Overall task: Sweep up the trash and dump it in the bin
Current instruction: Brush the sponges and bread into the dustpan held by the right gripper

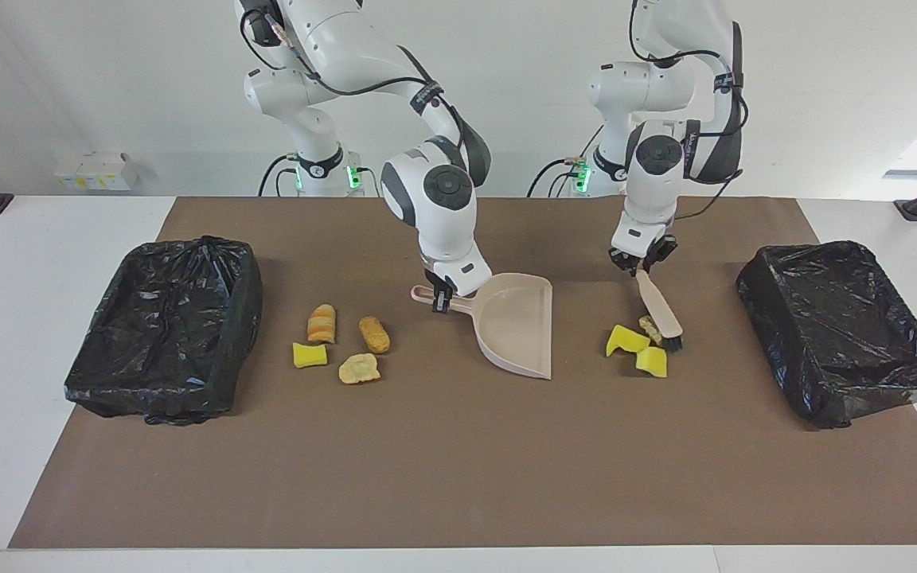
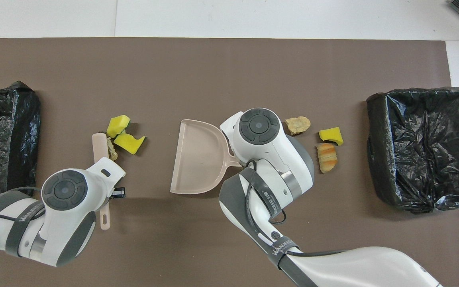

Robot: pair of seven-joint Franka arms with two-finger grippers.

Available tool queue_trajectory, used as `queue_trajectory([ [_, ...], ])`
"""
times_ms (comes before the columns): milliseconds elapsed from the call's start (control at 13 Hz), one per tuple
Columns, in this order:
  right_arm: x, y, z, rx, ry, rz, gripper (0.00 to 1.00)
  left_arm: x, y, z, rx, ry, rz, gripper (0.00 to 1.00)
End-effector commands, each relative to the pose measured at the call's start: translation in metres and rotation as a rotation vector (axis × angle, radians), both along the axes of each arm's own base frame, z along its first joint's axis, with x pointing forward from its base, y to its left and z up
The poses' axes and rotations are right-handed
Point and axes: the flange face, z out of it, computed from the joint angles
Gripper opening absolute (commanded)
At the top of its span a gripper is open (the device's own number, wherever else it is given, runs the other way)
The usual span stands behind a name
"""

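Two grippers are working over the brown mat [image 1: 458, 446]; the left gripper [image 1: 640, 269] is clamping the handle of the brush [image 1: 660, 305], fingers closed tight on it, and the brush is slanting down so that its bristle end is touching the mat; the right gripper [image 1: 444, 300] is pinching the handle of the beige dustpan [image 1: 518, 322], jaws narrowed onto it, with the pan lying flat on the mat and its wide mouth facing the left arm's end of the table. Two yellow sponge pieces [image 1: 637, 348] are lying right against the brush's bristles, between the brush and the dustpan's mouth but still apart from the pan; four more scraps [image 1: 341, 345], one yellow and three bread-like, are sitting in a loose cluster beside the dustpan's handle, toward the right arm's end. One bin lined with black plastic [image 1: 168, 326] is standing near that cluster; a second black-lined bin [image 1: 844, 326] is standing at the left arm's end, near the brush; nothing is lying between the sponge pieces and the pan.
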Motion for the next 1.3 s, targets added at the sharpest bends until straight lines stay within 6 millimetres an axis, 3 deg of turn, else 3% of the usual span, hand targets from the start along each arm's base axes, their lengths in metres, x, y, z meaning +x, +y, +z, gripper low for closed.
queue_trajectory([
  [0, -0.008, 0.002, -0.001, -0.021, 0.02, -0.077, 0.0, 0.018, -0.019, 0.002, -0.081, 0.031, -0.073, 0.0],
  [153, -0.011, 0.003, -0.001, -0.024, 0.024, -0.077, 0.0, 0.014, -0.048, 0.005, -0.1, 0.037, -0.132, 0.0],
  [690, -0.012, 0.003, 0.0, -0.025, 0.023, -0.078, 0.0, -0.046, -0.161, 0.016, -0.221, 0.067, -0.275, 0.0],
  [920, -0.012, 0.003, 0.0, -0.024, 0.024, -0.079, 0.0, -0.05, -0.186, 0.036, -0.226, 0.079, -0.304, 0.0],
  [1227, -0.012, 0.003, 0.0, -0.026, 0.025, -0.076, 0.0, -0.026, -0.185, 0.094, -0.217, 0.118, -0.271, 0.0],
])
